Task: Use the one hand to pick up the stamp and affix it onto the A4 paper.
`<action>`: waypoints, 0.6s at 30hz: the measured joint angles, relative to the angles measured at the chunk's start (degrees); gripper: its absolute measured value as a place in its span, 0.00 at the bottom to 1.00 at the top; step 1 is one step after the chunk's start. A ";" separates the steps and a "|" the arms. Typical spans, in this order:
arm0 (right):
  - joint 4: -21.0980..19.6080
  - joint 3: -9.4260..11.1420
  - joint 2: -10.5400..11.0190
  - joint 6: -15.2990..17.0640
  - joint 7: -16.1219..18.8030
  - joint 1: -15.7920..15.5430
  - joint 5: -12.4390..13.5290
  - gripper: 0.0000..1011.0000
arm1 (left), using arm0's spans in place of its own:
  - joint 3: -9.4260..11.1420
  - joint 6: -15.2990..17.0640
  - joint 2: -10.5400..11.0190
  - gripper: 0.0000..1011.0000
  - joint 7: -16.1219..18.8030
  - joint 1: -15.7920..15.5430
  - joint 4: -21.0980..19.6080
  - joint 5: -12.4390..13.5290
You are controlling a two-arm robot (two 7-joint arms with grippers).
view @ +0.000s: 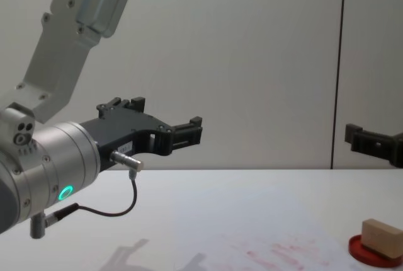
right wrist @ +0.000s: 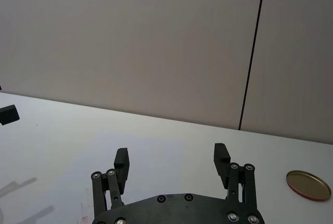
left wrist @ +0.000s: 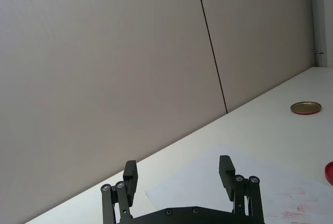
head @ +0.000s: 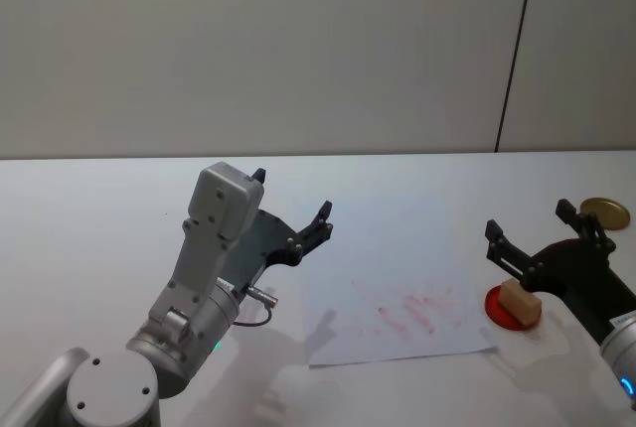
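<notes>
The plain light-tan wooden stamp [head: 520, 301] sits on the red ink pad [head: 496, 306]; the right gripper [head: 529, 220] and left gripper [head: 292, 194] both gape empty.

Below the black right pincer [head: 529, 220], the light-tan wooden stamp block [head: 520, 301] topped a round red ink pad [head: 494, 306]; the white A4 paper sheet [head: 350, 328] bore red smudges.

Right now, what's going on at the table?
Nothing is held. The stamp sits on the red ink pad just right of the A4 paper, which bears red prints. The right gripper hangs open in the air above the stamp, apart from it. The left gripper is open too, raised left of the paper.
</notes>
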 joint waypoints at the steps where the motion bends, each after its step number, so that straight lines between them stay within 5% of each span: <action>1: 0.00 0.00 0.00 0.00 0.00 0.00 0.00 0.99 | 0.00 0.00 0.00 0.98 0.00 0.00 0.00 0.00; 18: 0.00 0.00 0.00 0.00 0.00 0.00 0.00 0.99 | 0.00 0.00 0.00 0.98 0.00 0.00 0.00 0.00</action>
